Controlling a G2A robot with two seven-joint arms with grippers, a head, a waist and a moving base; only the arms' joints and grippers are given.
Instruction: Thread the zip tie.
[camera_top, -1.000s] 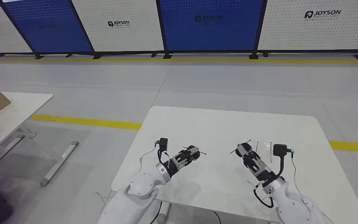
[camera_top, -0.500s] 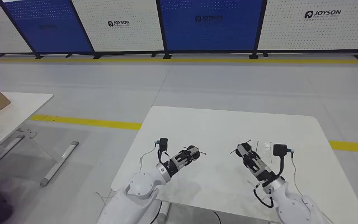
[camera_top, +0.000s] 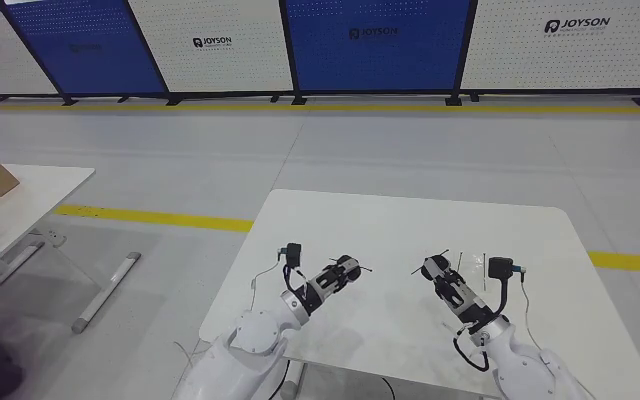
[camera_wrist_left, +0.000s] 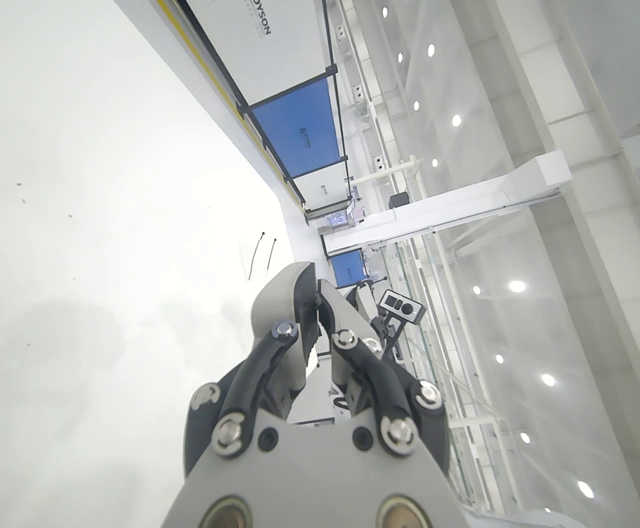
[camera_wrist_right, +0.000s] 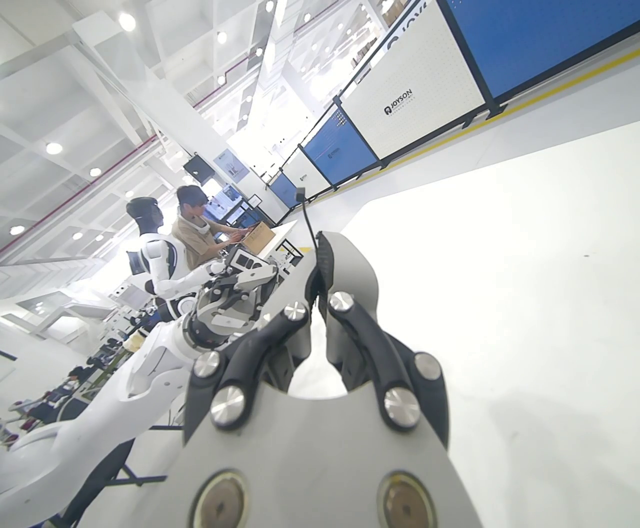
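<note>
The left claw (camera_wrist_left: 318, 292) is closed, pads pressed together, and stands well above the tabletop (camera_top: 400, 220) near its robot-side edge. In the top view a thin black strap (camera_top: 362, 270) projects from its tip toward the other arm. By its look this is a zip tie end, though the left wrist view shows too little of it between the pads to confirm. The right claw (camera_wrist_right: 320, 250) is also closed and grips a black zip tie (camera_wrist_right: 306, 215). The strap is pinched between the pads, and the square head stands free beyond the fingertips. It is over the same robot-side part of the tabletop, apart from the left claw, with a clear gap between the two tips. Judgement: the head is left exposed so that its slot can receive a strap end, and each piece is held close to its working end to keep it stiff. The facing claws suggest alignment for insertion; threading is not yet done. Two spare zip ties (camera_wrist_left: 256, 256) lie flat, side by side, on the tabletop beyond the right claw, untouched.
</note>
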